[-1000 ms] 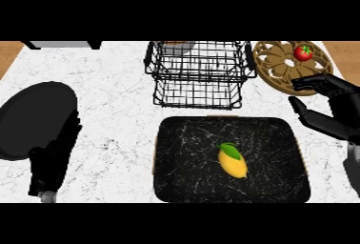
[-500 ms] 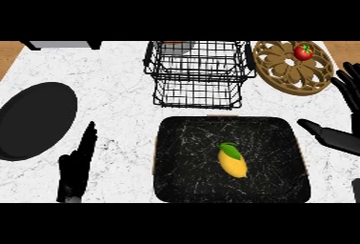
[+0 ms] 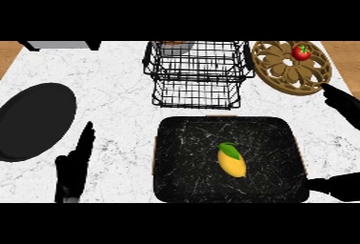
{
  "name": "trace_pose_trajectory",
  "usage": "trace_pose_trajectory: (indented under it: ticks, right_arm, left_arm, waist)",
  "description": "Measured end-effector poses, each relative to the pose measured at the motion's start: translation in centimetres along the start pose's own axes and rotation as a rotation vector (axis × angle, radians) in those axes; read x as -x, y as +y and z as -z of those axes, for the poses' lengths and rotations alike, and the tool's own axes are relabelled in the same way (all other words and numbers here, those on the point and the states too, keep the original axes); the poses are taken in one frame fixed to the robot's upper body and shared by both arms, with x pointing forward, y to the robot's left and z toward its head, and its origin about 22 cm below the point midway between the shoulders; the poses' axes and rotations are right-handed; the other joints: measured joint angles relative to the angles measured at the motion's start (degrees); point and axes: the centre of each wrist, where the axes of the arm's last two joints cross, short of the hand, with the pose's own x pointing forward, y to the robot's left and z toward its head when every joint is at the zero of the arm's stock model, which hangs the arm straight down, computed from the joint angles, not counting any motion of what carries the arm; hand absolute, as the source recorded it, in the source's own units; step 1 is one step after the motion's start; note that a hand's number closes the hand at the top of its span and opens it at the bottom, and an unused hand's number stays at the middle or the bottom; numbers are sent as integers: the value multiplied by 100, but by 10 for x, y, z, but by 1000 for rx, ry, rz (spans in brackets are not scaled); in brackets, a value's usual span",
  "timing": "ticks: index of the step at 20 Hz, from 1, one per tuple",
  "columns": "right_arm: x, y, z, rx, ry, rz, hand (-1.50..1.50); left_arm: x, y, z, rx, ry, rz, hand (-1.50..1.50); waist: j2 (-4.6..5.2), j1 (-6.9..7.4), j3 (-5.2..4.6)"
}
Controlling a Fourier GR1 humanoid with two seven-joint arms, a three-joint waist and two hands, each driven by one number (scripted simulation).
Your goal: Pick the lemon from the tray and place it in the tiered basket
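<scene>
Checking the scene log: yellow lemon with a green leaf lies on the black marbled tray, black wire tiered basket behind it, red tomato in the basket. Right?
Not quite. The head view shows the red tomato on the round wooden trivet right of the black wire tiered basket, not in it. The yellow lemon does lie on the black marbled tray.

One view only, from head height, looking steeply down on the marble counter (image 3: 119, 95). The tiered basket (image 3: 197, 71) sits at the far edge, the dark tray (image 3: 274, 138) fills the near middle, and the left hand enters from the near edge, the right hand from the right edge
</scene>
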Motion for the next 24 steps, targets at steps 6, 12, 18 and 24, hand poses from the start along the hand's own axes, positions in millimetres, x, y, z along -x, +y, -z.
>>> trace_pose_trajectory:
  ticks: [6, 12, 18, 24]
  right_arm:
    - [-44, 16, -20, -55, 94, -293, -150]
    - [-63, 60, -23, -23, 164, -399, -150]
    - [-63, 95, -12, -24, 191, -505, -150]
    - [-63, 123, -4, -67, 239, -619, -150]
  left_arm:
    - [1, -8, 1, 7, -4, 2, 0]
    - [-1, -9, 3, 15, -13, -1, 0]
    - [-1, -11, 3, 22, -12, 0, 0]
    - [-3, -12, 3, 23, -3, 2, 0]
  waist:
    - [6, 36, 6]
    - [25, 119, 14]
    - [30, 131, 22]
    - [31, 132, 20]
